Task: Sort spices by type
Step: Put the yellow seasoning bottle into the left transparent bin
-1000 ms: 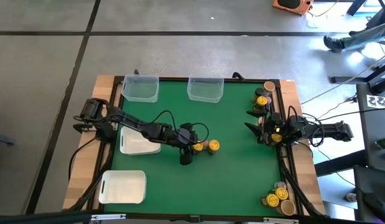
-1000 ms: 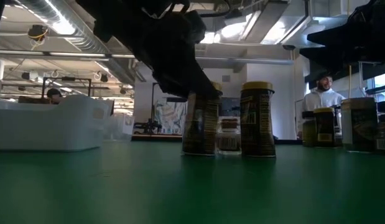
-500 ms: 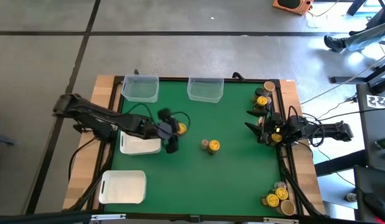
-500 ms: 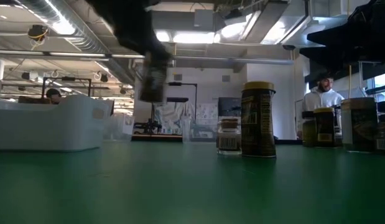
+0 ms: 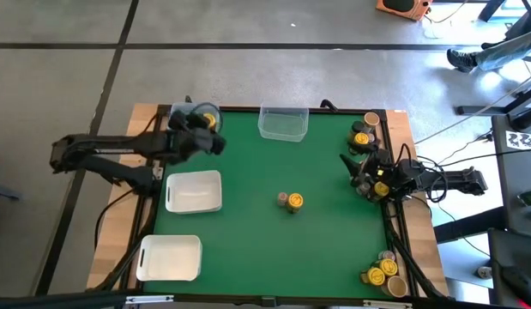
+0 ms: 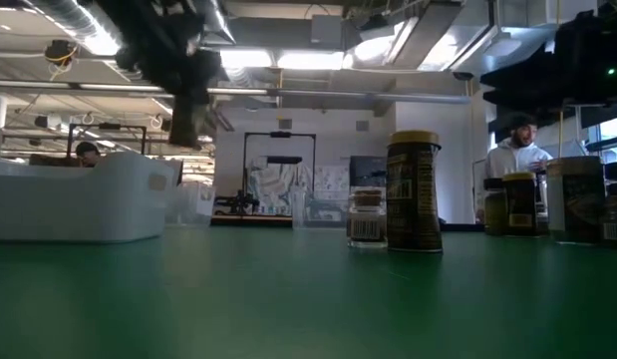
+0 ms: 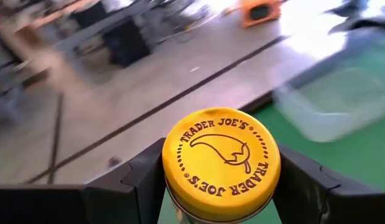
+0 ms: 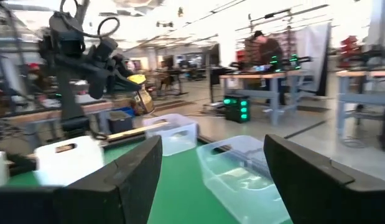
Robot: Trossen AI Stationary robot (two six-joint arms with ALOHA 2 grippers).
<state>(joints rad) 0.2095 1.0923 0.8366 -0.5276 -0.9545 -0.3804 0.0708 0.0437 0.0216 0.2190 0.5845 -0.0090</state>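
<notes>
- the left gripper (image 5: 205,129) hangs above the far-left clear tub (image 5: 184,124), its fingers clamped on a yellow-lidded jar (image 7: 221,163); the left wrist view shows the two dark fingers pressing the jar's sides just under the lid.
- the right gripper (image 8: 211,168) sits at the table's right edge with its fingers apart and nothing between them, waiting near a cluster of jars (image 5: 361,137) in the far-right corner.
- two more jars stand touching mid-table: a tall yellow-lidded one (image 5: 296,202) and a shorter one (image 5: 283,199) beside it; the low view shows the same pair, tall (image 6: 414,191) and short (image 6: 366,216).
- another group of jars (image 5: 383,273) waits at the near-right corner; two white trays (image 5: 193,190) lie on the left side, and a second clear tub (image 5: 283,122) sits along the far edge.
- handling, as a judgement: these jars look rigid and light, probably glass with a metal or plastic lid, so smooth, somewhat slippery, and breakable if dropped from height.
- the best hold seems to be across the round body just below the lid, as now, where the lid's rim stops the jar from sliding down.
- the tall jars look top-heavy, so they should be lowered upright and let go close to the tub floor.
</notes>
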